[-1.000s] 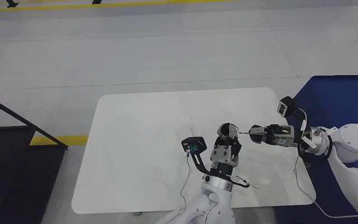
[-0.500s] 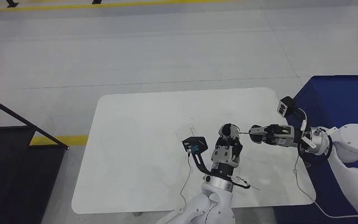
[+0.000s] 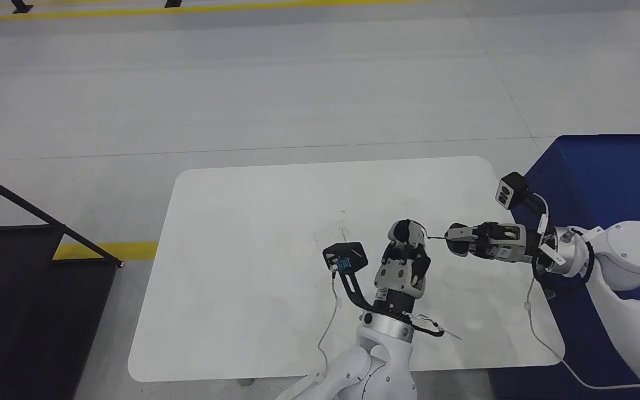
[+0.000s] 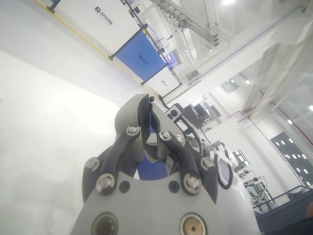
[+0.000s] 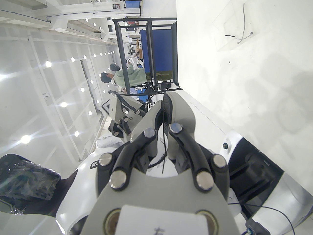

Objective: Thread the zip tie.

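Note:
A thin black zip tie (image 3: 433, 238) spans the short gap between my two grippers above the white table's (image 3: 250, 270) right half. My left gripper (image 3: 405, 232) points away from the body and is shut, with the tie's small black head (image 4: 151, 98) pinched at its tip. My right gripper (image 3: 452, 239) points left toward it and is shut on the tie's strap (image 5: 163, 128), which runs back between its fingers. In the left wrist view my left gripper (image 4: 148, 99) hides most of the right one. In the right wrist view my right gripper (image 5: 164, 99) has the left one just beyond.
A clear plastic sheet (image 5: 232, 28) with loose thin ties lies flat on the table past the grippers. A blue cabinet (image 3: 590, 180) stands off the table's right edge. A black frame (image 3: 40, 300) stands on the floor at the left.
The left gripper wobbled slightly sideways and came back. The right arm has kept still, and both stay shut on the tie.

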Robot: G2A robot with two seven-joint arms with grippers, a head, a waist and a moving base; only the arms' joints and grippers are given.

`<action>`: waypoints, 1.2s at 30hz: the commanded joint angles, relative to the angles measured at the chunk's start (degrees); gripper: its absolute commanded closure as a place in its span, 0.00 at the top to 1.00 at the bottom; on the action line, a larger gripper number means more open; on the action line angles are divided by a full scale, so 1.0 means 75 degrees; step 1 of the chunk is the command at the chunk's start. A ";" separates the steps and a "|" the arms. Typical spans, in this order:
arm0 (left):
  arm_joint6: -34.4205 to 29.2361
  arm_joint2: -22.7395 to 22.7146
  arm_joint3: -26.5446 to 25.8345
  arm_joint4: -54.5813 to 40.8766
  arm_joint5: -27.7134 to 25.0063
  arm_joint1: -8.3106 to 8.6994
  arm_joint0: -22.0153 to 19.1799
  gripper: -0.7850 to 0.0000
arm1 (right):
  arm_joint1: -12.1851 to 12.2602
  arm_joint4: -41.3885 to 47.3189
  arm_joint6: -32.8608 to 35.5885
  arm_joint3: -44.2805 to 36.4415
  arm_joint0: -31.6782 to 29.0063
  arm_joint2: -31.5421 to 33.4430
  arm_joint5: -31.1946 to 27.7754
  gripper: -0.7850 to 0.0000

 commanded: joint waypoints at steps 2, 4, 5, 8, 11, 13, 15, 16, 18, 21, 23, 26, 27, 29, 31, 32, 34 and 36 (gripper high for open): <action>0.0001 0.0005 -0.0014 0.0016 0.0017 0.0008 -0.0003 0.00 | 0.0000 0.0000 0.0000 0.0000 0.0000 0.0000 0.0000 0.00; -0.0002 -0.0001 -0.0022 0.0002 0.0004 0.0013 -0.0001 0.00 | 0.0000 0.0000 0.0000 0.0000 0.0000 0.0000 0.0000 0.00; 0.0000 -0.0001 -0.0022 0.0011 0.0013 0.0016 0.0002 0.00 | 0.0000 0.0000 0.0000 0.0000 0.0000 0.0000 0.0000 0.00; -0.0004 -0.0003 -0.0034 0.0007 -0.0003 0.0020 0.0002 0.00 | 0.0000 0.0000 0.0000 0.0000 0.0000 0.0000 0.0000 0.00; -0.0003 -0.0003 -0.0048 0.0000 -0.0023 0.0023 -0.0003 0.00 | 0.0000 0.0000 0.0000 0.0000 0.0000 0.0000 0.0000 0.00; -0.0004 -0.0008 -0.0034 -0.0016 -0.0039 0.0022 0.0001 0.00 | 0.0000 0.0000 0.0000 0.0000 0.0000 0.0000 0.0000 0.00; -0.0023 -0.0008 -0.0021 -0.0044 -0.0081 0.0018 0.0001 0.00 | 0.0000 0.0000 0.0000 0.0000 0.0000 0.0000 0.0000 0.00; -0.0024 0.0001 -0.0005 -0.0018 -0.0082 0.0016 -0.0002 0.00 | 0.0000 0.0000 0.0000 0.0000 0.0000 0.0000 0.0000 0.00; -0.0022 0.0004 0.0004 -0.0009 -0.0089 0.0009 -0.0003 0.00 | 0.0000 0.0000 0.0000 0.0000 0.0000 0.0000 0.0000 0.00; -0.0044 0.0005 0.0042 -0.0013 -0.0082 -0.0005 -0.0002 0.00 | 0.0000 0.0000 0.0000 0.0000 0.0000 0.0000 0.0000 0.00; -0.0049 0.0006 0.0075 0.0011 -0.0070 -0.0018 -0.0001 0.00 | 0.0000 0.0000 0.0000 0.0000 0.0000 0.0000 0.0000 0.00; -0.0093 0.0012 0.0131 0.0074 -0.0019 -0.0038 0.0006 0.00 | 0.0000 0.0000 0.0000 0.0000 0.0000 0.0000 0.0000 0.00; -0.0102 0.0007 0.0143 0.0086 -0.0007 -0.0045 0.0011 0.00 | 0.0000 0.0000 0.0000 0.0000 0.0000 0.0000 0.0000 0.00; -0.0121 -0.0009 0.0155 0.0096 0.0004 -0.0057 0.0022 0.00 | 0.0000 0.0000 0.0000 0.0000 0.0000 0.0000 0.0000 0.00; -0.0144 -0.0022 0.0167 0.0126 0.0037 -0.0067 0.0036 0.00 | 0.0000 0.0000 0.0000 0.0000 0.0000 0.0000 0.0000 0.00; -0.0185 -0.0028 0.0190 0.0130 0.0087 -0.0070 0.0048 0.00 | 0.0000 0.0000 0.0000 0.0000 0.0000 0.0000 0.0000 0.00; -0.0231 -0.0042 0.0199 0.0149 0.0196 -0.0084 0.0056 0.00 | 0.0000 0.0000 0.0000 0.0000 0.0000 0.0000 0.0000 0.00; -0.0282 -0.0047 0.0218 0.0162 0.0219 -0.0096 0.0058 0.00 | -0.0016 0.0055 -0.0162 -0.0038 -0.0045 -0.0015 -0.0046 0.00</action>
